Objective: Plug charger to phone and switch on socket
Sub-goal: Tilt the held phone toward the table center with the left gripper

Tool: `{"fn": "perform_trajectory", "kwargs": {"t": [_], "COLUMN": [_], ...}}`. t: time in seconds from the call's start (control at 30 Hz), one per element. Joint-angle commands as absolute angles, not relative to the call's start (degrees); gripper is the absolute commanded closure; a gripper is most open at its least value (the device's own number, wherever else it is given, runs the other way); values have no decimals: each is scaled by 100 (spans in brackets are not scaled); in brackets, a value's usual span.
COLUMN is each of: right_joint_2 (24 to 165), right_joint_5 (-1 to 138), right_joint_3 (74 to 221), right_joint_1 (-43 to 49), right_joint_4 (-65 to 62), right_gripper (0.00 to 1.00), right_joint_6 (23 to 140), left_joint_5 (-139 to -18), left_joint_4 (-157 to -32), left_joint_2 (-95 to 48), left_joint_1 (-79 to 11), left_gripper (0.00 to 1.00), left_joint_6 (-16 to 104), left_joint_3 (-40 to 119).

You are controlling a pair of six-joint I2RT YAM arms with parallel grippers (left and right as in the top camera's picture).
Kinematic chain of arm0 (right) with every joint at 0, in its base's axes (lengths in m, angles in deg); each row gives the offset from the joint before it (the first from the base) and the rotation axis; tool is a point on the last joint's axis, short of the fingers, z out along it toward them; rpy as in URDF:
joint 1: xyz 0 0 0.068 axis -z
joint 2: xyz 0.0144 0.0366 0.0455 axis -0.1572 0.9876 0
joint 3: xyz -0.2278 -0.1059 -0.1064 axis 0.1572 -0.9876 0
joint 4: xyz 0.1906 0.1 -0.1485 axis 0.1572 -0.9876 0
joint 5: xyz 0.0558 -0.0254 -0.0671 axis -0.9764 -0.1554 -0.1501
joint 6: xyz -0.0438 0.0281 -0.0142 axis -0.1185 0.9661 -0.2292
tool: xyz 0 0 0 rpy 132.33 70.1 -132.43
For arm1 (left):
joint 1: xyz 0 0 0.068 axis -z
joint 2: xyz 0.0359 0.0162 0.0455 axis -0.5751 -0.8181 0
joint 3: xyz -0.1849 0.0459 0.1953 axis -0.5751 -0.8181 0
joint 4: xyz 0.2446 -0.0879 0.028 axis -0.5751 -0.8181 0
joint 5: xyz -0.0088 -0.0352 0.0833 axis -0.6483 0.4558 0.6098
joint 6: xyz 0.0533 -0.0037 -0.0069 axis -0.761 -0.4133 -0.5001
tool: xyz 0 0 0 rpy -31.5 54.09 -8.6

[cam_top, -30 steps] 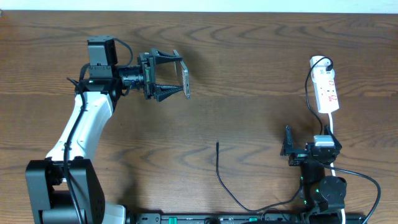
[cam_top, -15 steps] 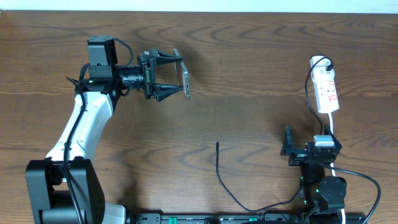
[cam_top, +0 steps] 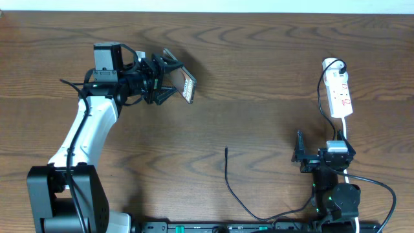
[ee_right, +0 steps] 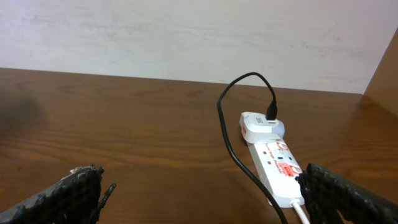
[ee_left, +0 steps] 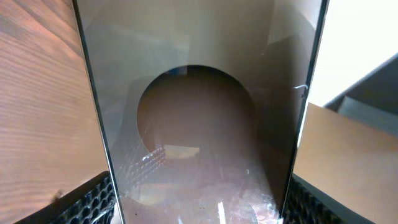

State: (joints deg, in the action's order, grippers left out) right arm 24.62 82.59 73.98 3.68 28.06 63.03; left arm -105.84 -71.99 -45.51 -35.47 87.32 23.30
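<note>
Brown wood table (cam_top: 259, 77) carries it all. At the far left, the left gripper (cam_top: 176, 81) grips the phone (cam_top: 188, 85) across its long edges and holds it tilted. In the left wrist view the phone (ee_left: 199, 124) fills the frame between the fingers (ee_left: 87, 199). At the near right, the right gripper (cam_top: 299, 154) stands wide open and empty, facing the socket (ee_right: 277, 165). The socket (cam_top: 339, 94) lies at the far right, lengthwise near to far, and its white cord (cam_top: 345, 129) runs toward the right arm. A black cable enters a white adapter (ee_right: 261, 126) at the socket's far end. The charger (cam_top: 229, 181) curves over the near middle of the table. Its tip lies free, well apart from the phone and both grippers.
</note>
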Motion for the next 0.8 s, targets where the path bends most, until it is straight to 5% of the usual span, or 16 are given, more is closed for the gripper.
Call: {"fn": "perform_trajectory", "kwargs": {"t": [0.0, 0.6, 0.77], "right_joint_2": [2442, 2442, 2442], "right_joint_5": [8286, 8242, 7842], "right_joint_3": [7391, 7391, 7394], "right_joint_1": [414, 412, 414], "right_joint_4": [2788, 2788, 3647], "right_gripper": [1, 1, 1], "right_joint_6": [6397, 6397, 6884], "left_joint_5": [-10050, -9519, -9519], "left_joint_4": [-7197, -7479, -7476], "left_joint_2": [-4405, -4407, -4407], "left_joint_1": [-3569, -3566, -3569], "left_gripper": [93, 93, 92], "left_joint_6": [8419, 8408, 8410], "left_joint_3": [2225, 2181, 2181]}}
